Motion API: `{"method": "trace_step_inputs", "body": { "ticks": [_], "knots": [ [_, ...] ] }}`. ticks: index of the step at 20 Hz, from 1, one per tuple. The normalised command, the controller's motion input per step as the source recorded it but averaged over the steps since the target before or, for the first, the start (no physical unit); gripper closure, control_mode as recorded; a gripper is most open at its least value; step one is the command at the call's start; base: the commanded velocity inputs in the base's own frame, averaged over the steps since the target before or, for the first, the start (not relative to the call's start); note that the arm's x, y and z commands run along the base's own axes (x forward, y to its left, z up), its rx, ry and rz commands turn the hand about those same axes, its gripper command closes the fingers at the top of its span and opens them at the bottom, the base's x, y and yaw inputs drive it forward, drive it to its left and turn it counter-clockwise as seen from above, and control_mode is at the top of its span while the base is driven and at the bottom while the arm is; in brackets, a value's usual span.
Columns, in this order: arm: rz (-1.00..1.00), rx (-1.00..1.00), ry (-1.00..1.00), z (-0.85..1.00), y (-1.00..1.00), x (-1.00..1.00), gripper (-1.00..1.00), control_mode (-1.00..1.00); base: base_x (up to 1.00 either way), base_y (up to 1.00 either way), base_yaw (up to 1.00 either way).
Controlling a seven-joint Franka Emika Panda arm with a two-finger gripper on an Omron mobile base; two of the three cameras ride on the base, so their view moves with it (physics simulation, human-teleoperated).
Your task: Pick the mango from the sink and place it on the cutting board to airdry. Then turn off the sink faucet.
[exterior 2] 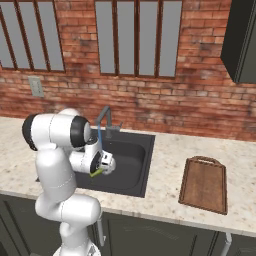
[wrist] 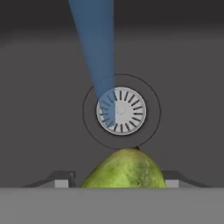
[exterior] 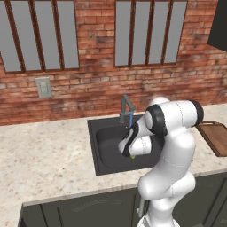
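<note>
The yellow-green mango (wrist: 124,168) sits between my two light grey fingertips (wrist: 61,178) in the hand view, above the sink's round silver drain (wrist: 121,110). My gripper (wrist: 118,180) is shut on the mango. In the base views the hand reaches down into the dark sink (exterior: 99,133) (exterior 2: 142,160), and a sliver of mango (exterior: 132,156) (exterior 2: 96,173) shows under it. The grey sink faucet (exterior: 125,107) (exterior 2: 105,117) stands at the back rim with a blue stream of water (wrist: 98,61) running onto the drain. The reddish-brown cutting board (exterior 2: 204,185) (exterior: 216,135) lies on the counter right of the sink.
A speckled beige counter (exterior: 48,150) runs on both sides of the sink below a brick wall with windows. A wall outlet (exterior: 43,87) sits at the left. A dark upper cabinet (exterior 2: 242,40) hangs at the right, above the board.
</note>
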Motion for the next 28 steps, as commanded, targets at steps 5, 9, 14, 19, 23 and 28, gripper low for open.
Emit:
{"method": "trace_step_inputs", "body": {
  "ticks": [5,9,14,19,23,28],
  "knots": [
    [0.0,0.0,-0.01,0.33,-0.13,-0.01,1.0,-1.0,0.0,0.0,0.0],
    [0.0,0.0,0.0,0.24,-0.07,-0.06,1.0,-1.0,0.0,0.0,0.0],
    [0.0,0.02,0.0,0.52,-0.03,-0.08,1.0,-1.0,0.0,0.0,0.0],
    [0.0,0.01,0.0,0.48,-0.07,-0.11,1.0,-1.0,0.0,0.0,0.0],
    [0.0,0.02,0.0,0.36,-0.14,-0.24,1.0,-1.0,0.0,0.0,0.0],
    [0.0,0.0,0.0,0.33,-0.12,-0.31,1.0,-1.0,0.0,0.0,0.0]
  ]
}}
